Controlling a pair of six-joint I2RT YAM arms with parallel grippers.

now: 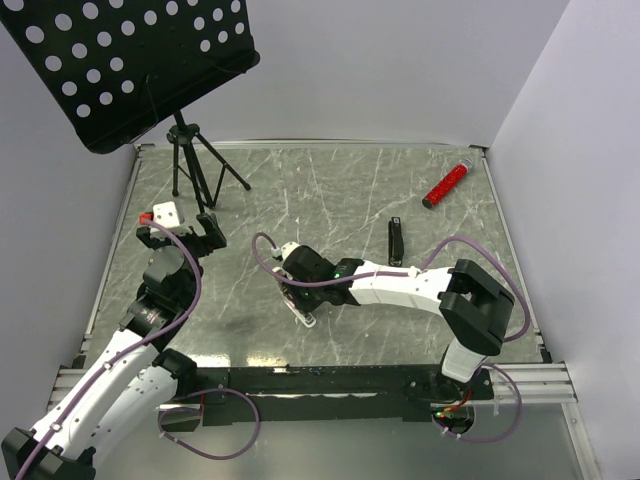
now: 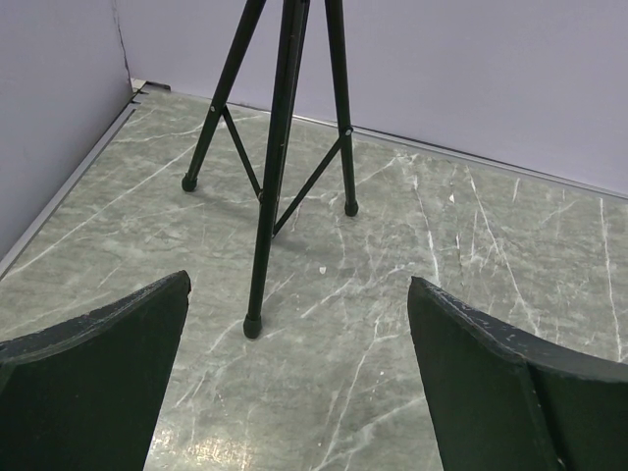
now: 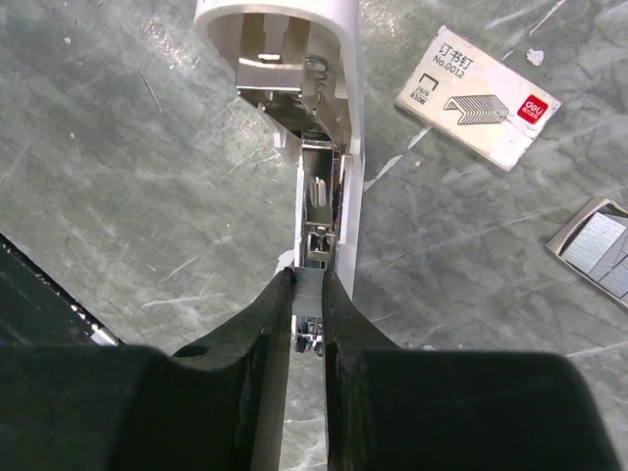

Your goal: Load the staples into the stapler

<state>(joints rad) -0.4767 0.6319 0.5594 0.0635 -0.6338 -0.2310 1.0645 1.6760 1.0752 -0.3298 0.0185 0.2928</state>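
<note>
Jaws of the right arm (image 1: 400,285) are closed on a grey strip of staples, at the open white stapler (image 3: 339,118). The two dark fingers (image 3: 245,334) are pressed against either side of the strip, over the thin metal rail that runs out of the stapler's opened shell. A spring and silvery fittings are exposed inside the rounded far end. From above, the stapler is seen under the right wrist, left of the middle of the grey marbled desk (image 1: 300,190). It rests on the desk.

In the right wrist view, the staples box (image 3: 478,96), a cream card box with grey print and a red mark, lies flat on the desk to the right of the stapler's far end, apart from it. The greyish tray piece (image 3: 599,245) lies nearer the camera at the right edge, partly cut off, with grey strips in it.

The left jaws are held wide open above the desk at its left side, facing the black tripod (image 2: 280,147) of a music stand (image 1: 130,60).

A slim black bar (image 1: 396,241) lies beyond the right forearm, well apart from both jaws. A red cylinder (image 1: 446,185) lies near the far right corner.
</note>
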